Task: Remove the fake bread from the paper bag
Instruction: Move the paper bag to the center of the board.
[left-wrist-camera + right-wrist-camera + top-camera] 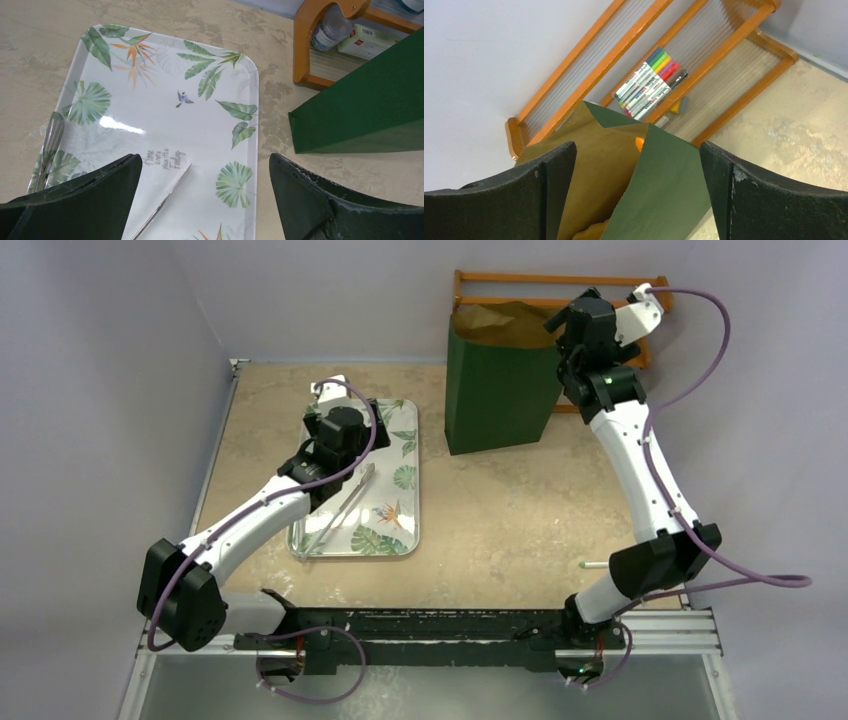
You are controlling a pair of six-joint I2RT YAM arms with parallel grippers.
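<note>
The paper bag (498,395) stands upright at the back of the table, dark green outside and brown inside, with its mouth open. My right gripper (566,338) hangs open over the bag's right top corner. In the right wrist view the right gripper (636,150) straddles the bag's green side wall (666,185), and no finger is seen touching it. Two bits of the fake bread show inside: a golden lump (591,231) low down and an orange piece (639,144) at the rim. My left gripper (335,435) (205,160) is open and empty above the leaf-patterned tray (150,125).
Metal tongs (340,508) (47,150) lie on the tray (402,502). An orange wooden rack (560,282) (719,57) stands behind the bag, holding a pack of markers (651,82) and a bottle (330,31). A small white stick (592,565) lies by the right arm.
</note>
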